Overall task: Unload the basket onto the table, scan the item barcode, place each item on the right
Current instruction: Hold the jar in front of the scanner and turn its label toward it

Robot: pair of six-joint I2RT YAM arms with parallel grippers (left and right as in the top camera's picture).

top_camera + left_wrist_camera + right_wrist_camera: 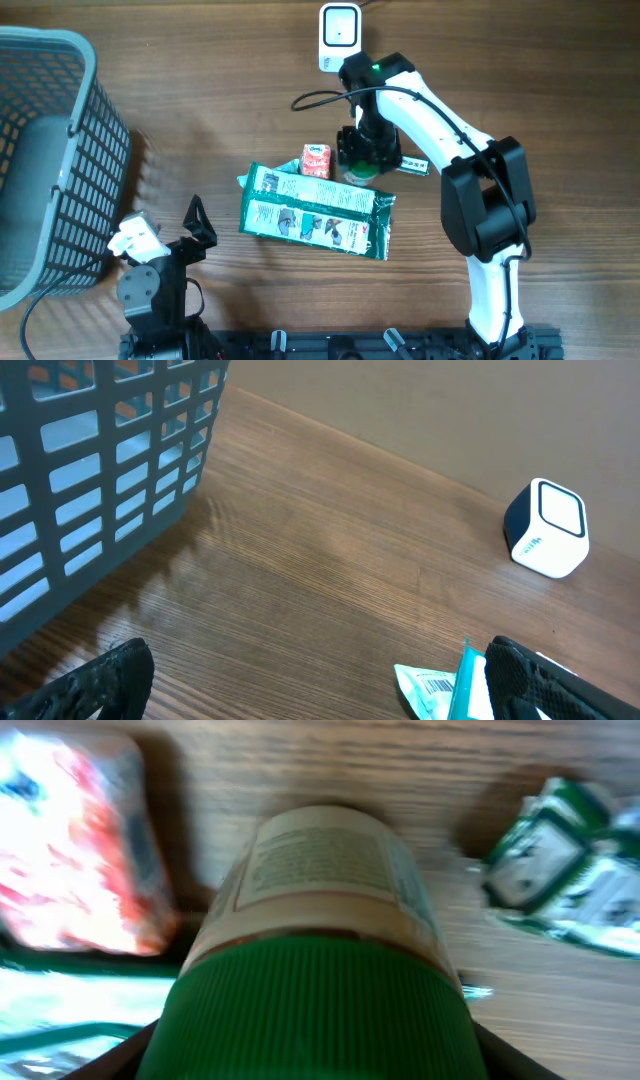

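**STATION STATUS: JAR BELOW THE SCANNER**

1. Table [200, 90]: brown wood grain fills the overhead frame.
2. Basket [95, 170]: grey lattice walls, at the left edge of the overhead frame, well apart from the other items.
3. Right arm [470, 200]: white and black, it runs from the lower right of the overhead frame up to the centre.
4. Flat green package [315, 212]: lies at centre frame, printed face up. One corner with a barcode shows at the bottom of the left wrist view.
5. Left gripper [315, 675]: lower left of the overhead frame, beside the basket. Its fingers stand wide apart and carry nothing.
6. Right gripper [362, 150]: just above the package's upper right edge. Its jaws are part open around the green ribbed lid [310, 1010] of the jar [320, 870].
7. Scanner [339, 37]: a white cube at upper centre, above the jar and apart from it.
8. Red carton [316, 160]: just left of the jar, touching the package's top edge.
9. Small green packet [560, 860]: at the upper right of the right wrist view, blurred.
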